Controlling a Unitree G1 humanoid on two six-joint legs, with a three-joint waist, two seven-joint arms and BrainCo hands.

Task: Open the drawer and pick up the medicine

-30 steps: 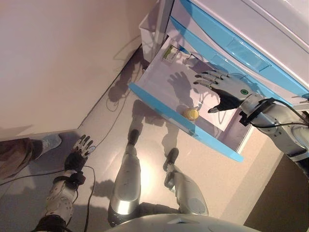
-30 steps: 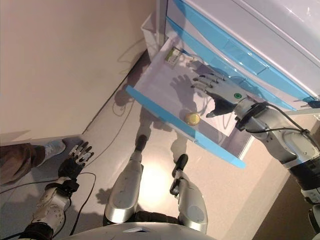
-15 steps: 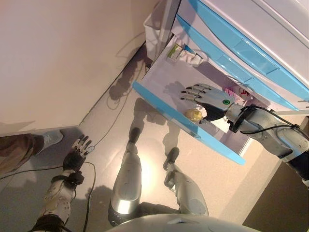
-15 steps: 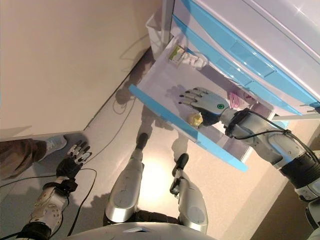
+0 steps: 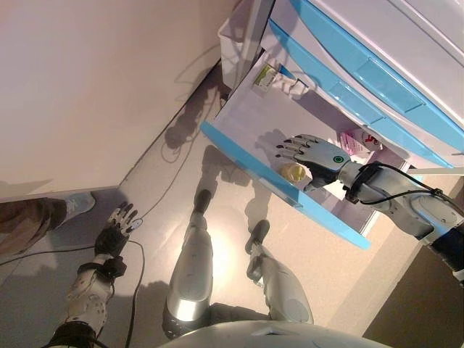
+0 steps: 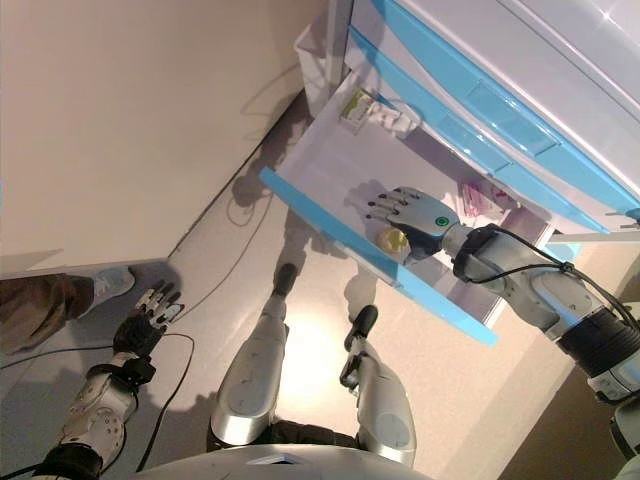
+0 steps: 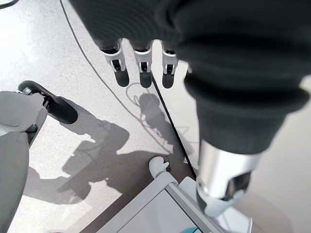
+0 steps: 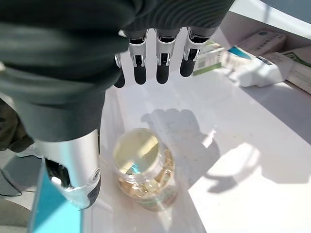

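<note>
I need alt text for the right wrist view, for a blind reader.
The right hand, fingers straight, hovers over a small yellow-capped bottle standing on the white floor of the open drawer. Medicine boxes lie beyond the fingertips.

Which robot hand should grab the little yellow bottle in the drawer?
The right hand: it hovers open right over the bottle inside the open drawer. The left hand hangs low by the floor, far away.

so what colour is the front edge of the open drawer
Light blue; the drawer front shows best in the left eye view.
</note>
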